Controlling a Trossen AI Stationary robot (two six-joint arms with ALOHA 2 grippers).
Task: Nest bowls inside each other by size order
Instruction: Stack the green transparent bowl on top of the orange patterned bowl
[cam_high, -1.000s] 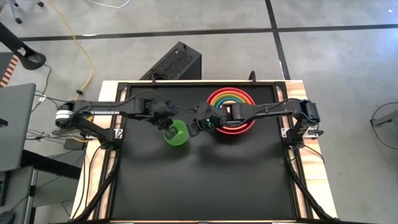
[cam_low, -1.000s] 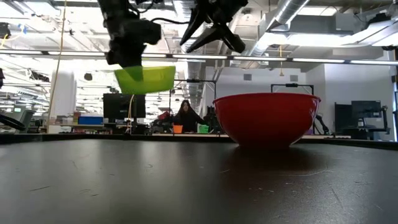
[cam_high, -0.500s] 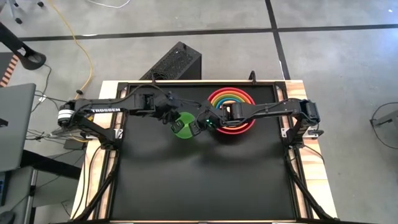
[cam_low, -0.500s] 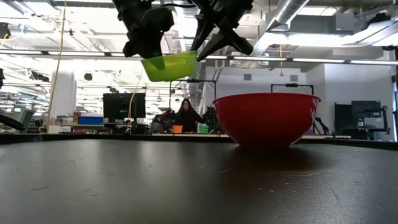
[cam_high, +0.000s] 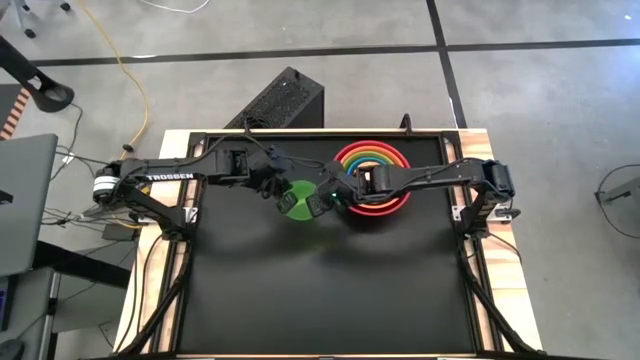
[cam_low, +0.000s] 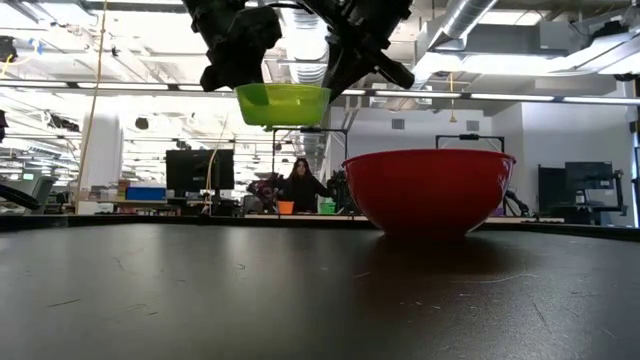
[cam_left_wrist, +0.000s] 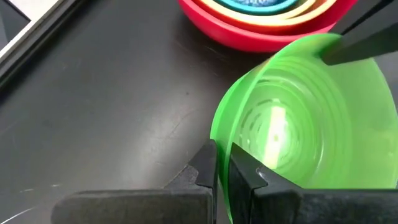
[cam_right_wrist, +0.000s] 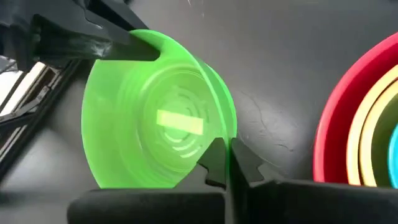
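A lime green bowl (cam_high: 296, 201) hangs in the air left of the red bowl (cam_high: 371, 205), held between both grippers; in the low view the bowl (cam_low: 283, 103) is level, mouth up. My left gripper (cam_high: 281, 192) is shut on its left rim, and my right gripper (cam_high: 319, 199) is shut on its right rim. The red bowl (cam_low: 430, 190) rests by its base on the black table at the far right. It holds several smaller coloured bowls (cam_high: 371, 170) nested inside it. My left gripper (cam_left_wrist: 222, 155) pinches the green bowl's rim (cam_left_wrist: 215, 124), one finger inside the bowl and one outside. It comes slanting down from the table's left. The bowl is lifted clear of the table. My right gripper (cam_right_wrist: 225, 152) pinches the opposite rim (cam_right_wrist: 231, 127), one finger inside and one outside. It comes slanting down from the table's right. The bowl hangs level between the two grippers.
The black table top (cam_high: 330, 290) has free room across its near half. A black box (cam_high: 285, 100) stands on the floor beyond the far edge. A person (cam_low: 298, 185) sits in the room behind the table.
My left gripper has carried the green bowl up and toward the table's right, to my right gripper. The bowl tipped on the way and is level now. My right gripper, open before, has shut on the bowl's right rim.
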